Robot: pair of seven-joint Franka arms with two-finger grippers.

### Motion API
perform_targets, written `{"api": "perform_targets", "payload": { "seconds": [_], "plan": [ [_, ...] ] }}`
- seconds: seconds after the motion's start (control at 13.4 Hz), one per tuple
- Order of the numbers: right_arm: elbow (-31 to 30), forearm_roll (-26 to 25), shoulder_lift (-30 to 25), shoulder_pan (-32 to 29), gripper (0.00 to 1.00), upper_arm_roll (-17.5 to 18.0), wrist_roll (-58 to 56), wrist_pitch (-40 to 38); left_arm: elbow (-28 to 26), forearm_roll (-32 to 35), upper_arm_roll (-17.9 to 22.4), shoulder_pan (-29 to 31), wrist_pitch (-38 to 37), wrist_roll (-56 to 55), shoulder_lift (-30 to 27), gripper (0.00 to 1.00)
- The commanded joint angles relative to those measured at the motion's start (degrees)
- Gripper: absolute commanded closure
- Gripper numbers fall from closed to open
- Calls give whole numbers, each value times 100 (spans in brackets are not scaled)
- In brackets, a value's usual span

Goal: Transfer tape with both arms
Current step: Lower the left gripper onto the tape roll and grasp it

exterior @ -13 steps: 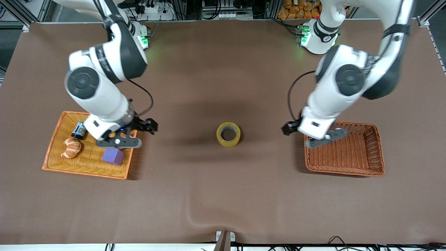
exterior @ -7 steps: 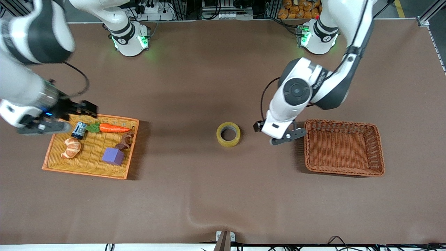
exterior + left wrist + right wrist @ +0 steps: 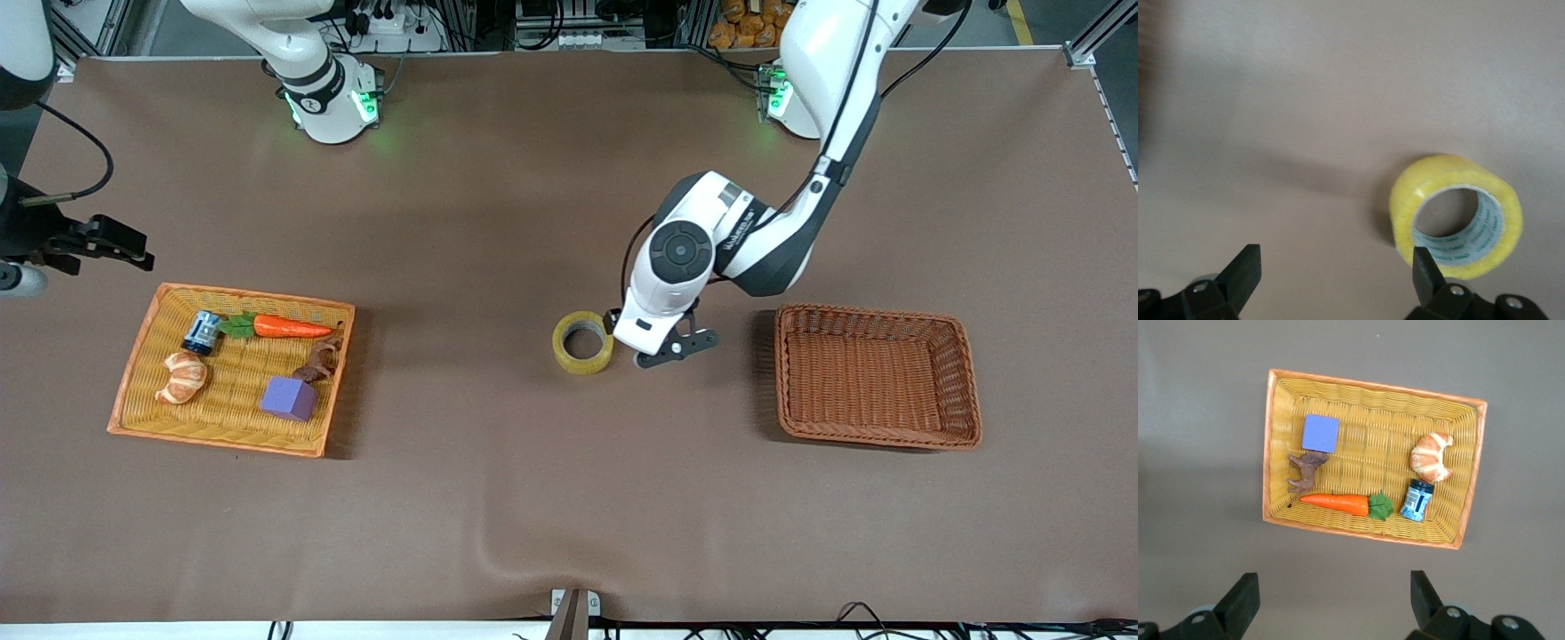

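Front view, tape: the roll of yellowish packing tape (image 3: 583, 341) lies flat on the brown table (image 3: 533, 498), ring hole up, about midway between the two baskets.
Front view, left hand: the left hand (image 3: 665, 347) is low over the table just beside the tape, toward the left arm's end; its fingers are partly hidden here.
Front view, right hand: the right hand (image 3: 98, 242) is up over bare table at the right arm's end, clear of the orange basket.
Front view, baskets: the orange basket (image 3: 333, 373) holds a carrot (image 3: 289, 327), a croissant (image 3: 183, 376), a purple cube (image 3: 288, 397), a small blue can (image 3: 203, 331) and a brown animal figure (image 3: 320, 360); the brown wicker basket (image 3: 969, 391) sits toward the left arm's end.
Left wrist view: the left hand (image 3: 1331, 277) has its fingers (image 3: 1245, 270) spread wide; the tape (image 3: 1457, 215) lies on the table close by one fingertip, outside the gap.
Right wrist view: the right hand (image 3: 1331, 593) has its fingers (image 3: 1423, 590) apart, holding nothing, high above the orange basket (image 3: 1271, 453) and its contents.
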Motion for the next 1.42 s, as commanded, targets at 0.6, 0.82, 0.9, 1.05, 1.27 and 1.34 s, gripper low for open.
{"api": "perform_targets", "payload": {
  "seconds": [0.6,0.82,0.9,1.05,1.27,1.34],
  "plan": [
    [-7,21,-116,-76,0,-163,-115,45,487,34,56,-358,1185,-104,1015,1],
    [72,-226,-99,-14,0,-154,-107,54,487,34,64,-472,1307,-121,1173,44],
    [98,-235,-81,-14,0,-146,-115,54,487,34,56,-472,1439,-156,1191,67],
    [107,-445,-81,29,0,-128,-255,98,487,51,91,-472,1457,-183,1174,100],
    [72,-306,-81,4,0,-128,-256,27,504,60,161,-402,1449,-218,1104,100],
    [46,-140,-81,-32,0,-137,-256,19,539,112,222,-402,1449,-209,1078,100]
  ]
}}
